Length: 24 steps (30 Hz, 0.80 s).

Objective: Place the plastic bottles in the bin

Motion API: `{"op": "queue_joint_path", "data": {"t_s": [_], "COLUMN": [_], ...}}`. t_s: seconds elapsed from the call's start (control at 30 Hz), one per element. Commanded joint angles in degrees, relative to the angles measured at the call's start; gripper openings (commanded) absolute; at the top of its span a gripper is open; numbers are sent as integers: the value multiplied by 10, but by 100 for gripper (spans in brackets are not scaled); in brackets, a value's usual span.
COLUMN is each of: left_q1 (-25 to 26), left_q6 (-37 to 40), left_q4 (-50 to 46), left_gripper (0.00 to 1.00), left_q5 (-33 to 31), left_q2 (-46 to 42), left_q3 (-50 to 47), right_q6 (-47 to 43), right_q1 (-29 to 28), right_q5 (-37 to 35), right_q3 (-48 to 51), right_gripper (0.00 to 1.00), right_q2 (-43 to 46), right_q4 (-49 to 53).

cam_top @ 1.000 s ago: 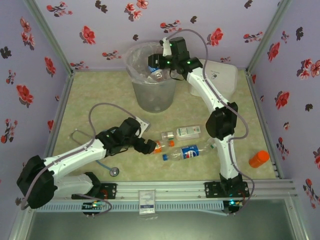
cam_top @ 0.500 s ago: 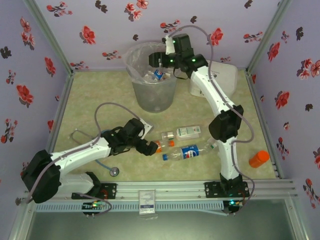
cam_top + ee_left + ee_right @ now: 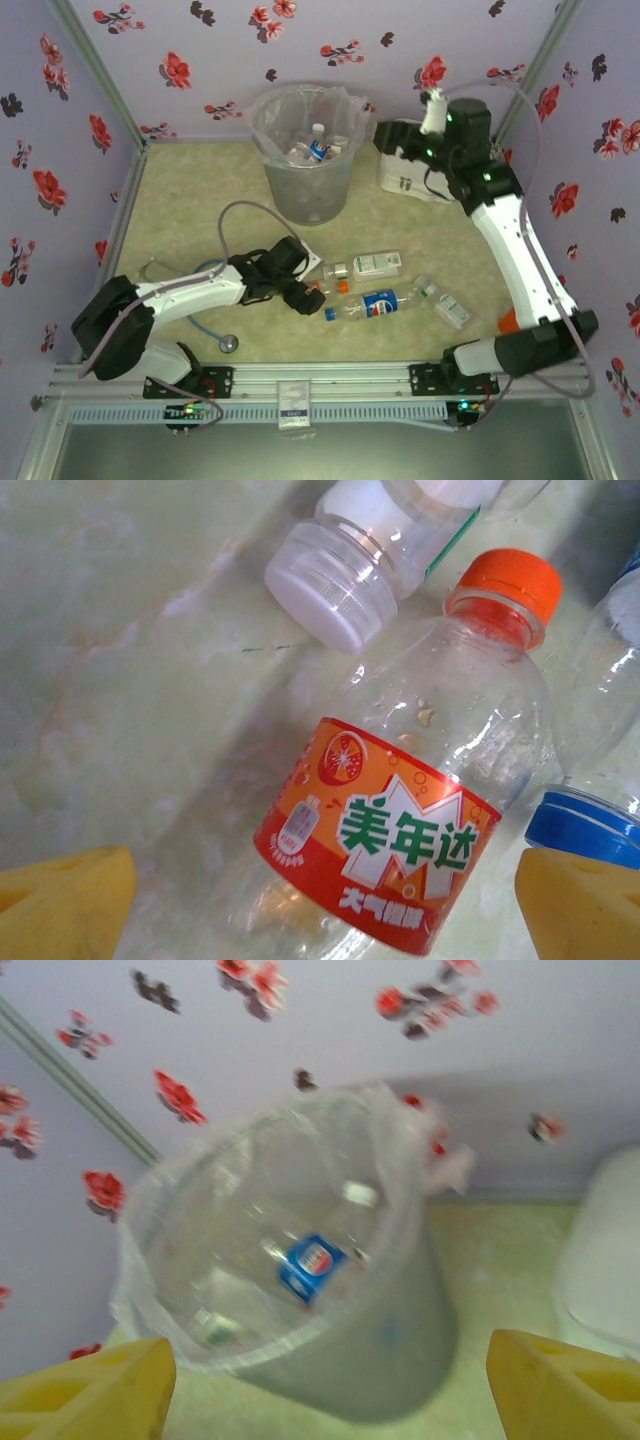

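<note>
straddling an orange-capped bottle, left gripper spread wide, right gripper spread, clear of the bin

My left arm and right arm wear white shells between black joints. Each carries a grey looped cable, and the fingers are yellow blocks.

Orange-capped, orange-labelled bottle; purple walls with red flowers

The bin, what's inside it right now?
The bin holds a clear liner bag and several clear plastic bottles, among them a blue-labelled bottle. How many lie underneath cannot be counted; the top ones and the cloudy wall cover them.
</note>
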<state>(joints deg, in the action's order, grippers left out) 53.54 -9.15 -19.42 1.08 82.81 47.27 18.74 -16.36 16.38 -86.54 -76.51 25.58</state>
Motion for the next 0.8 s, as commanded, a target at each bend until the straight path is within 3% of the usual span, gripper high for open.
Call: {"op": "queue_joint_path", "data": {"t_s": [0.0,0.17,0.4,0.5,0.63,0.77], "left_q1": [8,16,21,22,22,22], "left_q6": [30,54,64,69,88,81], "left_q4": [-39,-54,-59,-67,-96,-124], "left_gripper": [95,89,67,56,55,53], "left_q5": [-6,-5,-6,-7,-19,-58], "left_q2": [31,61,77,71,43,-13], "left_q3": [25,34,49,54,63,61], "right_q6": [16,41,136,176,236,269], "right_q1": [16,31,33,33,31,21], "right_q5": [-36,-69,-77,-50,27,50], "right_q3": [98,238,409,444,481,489], "right_gripper": [82,82,81,79,78,77], "right_q2": [71,192,324,327,297,272], "right_q4": [-2,24,-25,-60,-149,-207]}}
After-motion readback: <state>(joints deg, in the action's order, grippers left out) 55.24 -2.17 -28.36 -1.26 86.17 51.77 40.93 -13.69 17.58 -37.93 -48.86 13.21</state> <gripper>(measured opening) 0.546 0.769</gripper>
